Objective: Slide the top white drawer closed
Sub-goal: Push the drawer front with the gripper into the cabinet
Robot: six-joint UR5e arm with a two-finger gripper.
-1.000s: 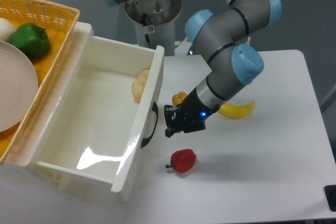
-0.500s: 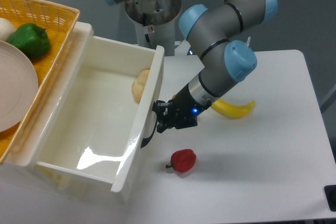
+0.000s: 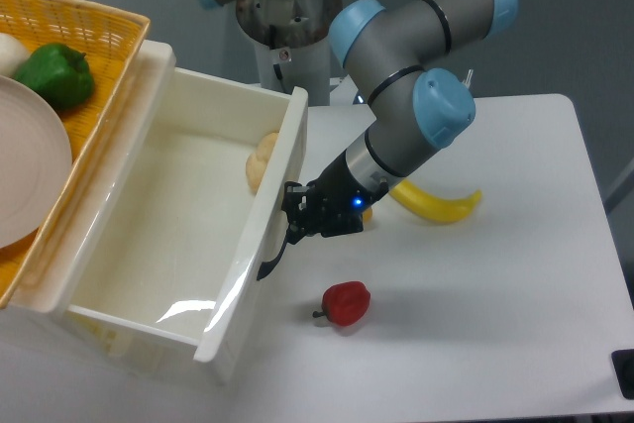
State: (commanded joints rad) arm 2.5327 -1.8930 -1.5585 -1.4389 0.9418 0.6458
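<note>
Drawer (image 3: 188, 245), still pulled well out of the cabinet beside the basket (image 3: 94, 37), has shifted slightly inward since a second ago as the gripper (image 3: 293, 223) has moved from the pepper (image 3: 346, 303) side up against its front by the handle (image 3: 275, 250), finger spacing indiscernible.

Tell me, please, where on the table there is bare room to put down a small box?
The table is bare to the right of the red pepper and below the banana, out to its right edge. It is crowded between the top white drawer, the gripper at its handle, and the pepper.
</note>
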